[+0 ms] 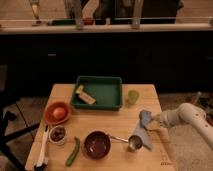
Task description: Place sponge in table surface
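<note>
The tan wooden counter (107, 120) carries a dark green tray (98, 93) at its back middle; right of the tray stands a small green cup (132, 96). In front of the cup and towards the counter's right edge lies the blue-grey sponge (145, 118), with a grey cloth (142, 136) just before it. The hand (156, 120) sits against the sponge's right side, apparently touching; its grip I cannot tell.

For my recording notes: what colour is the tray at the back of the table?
Dark green tray, clearest in the camera view; the hand is at the sponge at the table's right edge.
</note>
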Controlling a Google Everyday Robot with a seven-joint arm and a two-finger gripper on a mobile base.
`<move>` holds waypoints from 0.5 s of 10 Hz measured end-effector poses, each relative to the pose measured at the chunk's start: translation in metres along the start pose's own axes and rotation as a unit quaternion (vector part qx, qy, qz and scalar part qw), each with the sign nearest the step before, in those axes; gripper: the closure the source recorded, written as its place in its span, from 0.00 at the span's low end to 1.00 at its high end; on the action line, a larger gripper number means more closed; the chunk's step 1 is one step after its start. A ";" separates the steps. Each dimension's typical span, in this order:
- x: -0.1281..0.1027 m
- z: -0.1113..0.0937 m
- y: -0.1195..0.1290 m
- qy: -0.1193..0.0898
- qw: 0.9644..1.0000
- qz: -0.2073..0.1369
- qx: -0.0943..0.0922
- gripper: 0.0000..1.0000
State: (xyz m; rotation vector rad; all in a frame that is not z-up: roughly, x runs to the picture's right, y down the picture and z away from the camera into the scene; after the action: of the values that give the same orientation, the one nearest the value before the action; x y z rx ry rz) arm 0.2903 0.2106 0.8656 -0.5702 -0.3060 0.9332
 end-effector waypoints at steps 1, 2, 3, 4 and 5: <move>0.000 0.000 0.000 0.000 1.000 0.000 0.000 0.24; 0.000 0.000 0.000 0.000 1.000 0.000 0.000 0.20; 0.001 -0.001 0.000 0.000 1.000 0.000 0.000 0.20; 0.001 -0.001 0.000 0.000 1.000 0.000 0.000 0.20; 0.001 -0.001 0.000 0.001 1.000 0.000 0.000 0.20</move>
State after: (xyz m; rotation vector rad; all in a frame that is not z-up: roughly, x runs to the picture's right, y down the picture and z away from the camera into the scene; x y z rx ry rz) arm 0.2910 0.2112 0.8649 -0.5715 -0.3052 0.9331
